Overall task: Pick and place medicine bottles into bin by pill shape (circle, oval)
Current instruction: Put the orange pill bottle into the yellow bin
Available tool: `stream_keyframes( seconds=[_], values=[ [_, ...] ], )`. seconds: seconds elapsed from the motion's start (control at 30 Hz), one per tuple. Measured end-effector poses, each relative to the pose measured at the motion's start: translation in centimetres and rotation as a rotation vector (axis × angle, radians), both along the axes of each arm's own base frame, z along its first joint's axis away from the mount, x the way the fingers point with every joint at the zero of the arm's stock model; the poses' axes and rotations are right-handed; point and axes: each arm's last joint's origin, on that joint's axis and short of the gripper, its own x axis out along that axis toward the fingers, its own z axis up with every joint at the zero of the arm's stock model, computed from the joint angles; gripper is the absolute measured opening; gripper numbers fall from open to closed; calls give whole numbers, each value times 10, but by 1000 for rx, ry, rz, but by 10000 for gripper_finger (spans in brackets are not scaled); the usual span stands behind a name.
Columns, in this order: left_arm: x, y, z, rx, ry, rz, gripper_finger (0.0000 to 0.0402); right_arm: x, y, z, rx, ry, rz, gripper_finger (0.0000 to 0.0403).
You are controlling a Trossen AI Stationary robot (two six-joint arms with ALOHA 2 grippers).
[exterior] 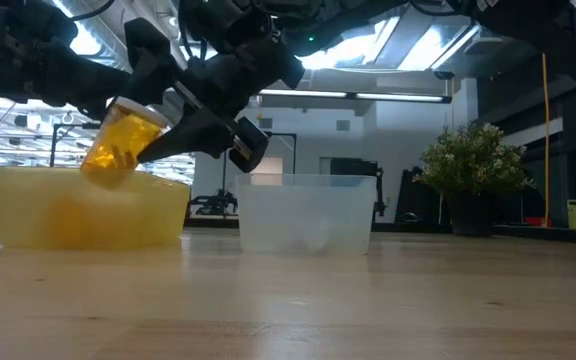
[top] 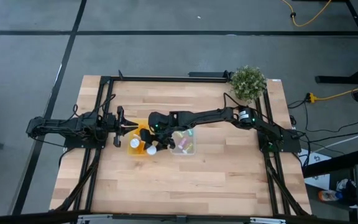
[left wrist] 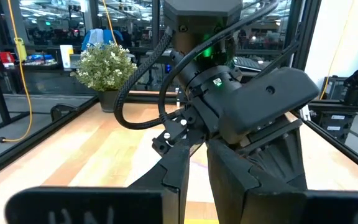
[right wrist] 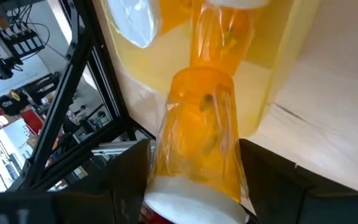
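Note:
A translucent orange medicine bottle [exterior: 118, 145] with a white cap slants down over the yellow bin [exterior: 28, 215], cap end up, between the fingers of my right gripper [exterior: 183, 125], which holds it just above that bin [top: 133, 149]. Two more white-capped bottles [top: 151, 149] lie in the yellow bin. The clear bin [exterior: 308, 215] stands beside it toward the table's right and holds pale green and pink bottles [top: 185, 140]. My left gripper [top: 118, 127] waits at the table's left, close to the yellow bin. My right gripper's fingers [right wrist: 129, 186] stand on either side of the orange bottle's cap end [right wrist: 191, 199], slanting down from the table's right. They grip it. The bottle's lower end [right wrist: 204, 81] lies against another orange bottle [right wrist: 219, 37] in the yellow bin.
A potted plant [top: 248, 83] stands at the table's far right corner. Black frame rails run along the left and right sides of the wooden top [top: 185, 180], whose near half is bare wood.

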Motion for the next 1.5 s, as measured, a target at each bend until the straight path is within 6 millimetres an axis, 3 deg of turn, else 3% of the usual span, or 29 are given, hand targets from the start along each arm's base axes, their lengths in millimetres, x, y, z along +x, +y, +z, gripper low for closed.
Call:
stream_keyframes(
  seconds=[0.37,1.5],
  values=[
    [0,0,0,0,1,0,50,2,-1,1,-37,-16,-44,239],
    [0,0,-2,0,16,-1,50,-2,-1,-2,-73,-28,65,249]
  ],
)
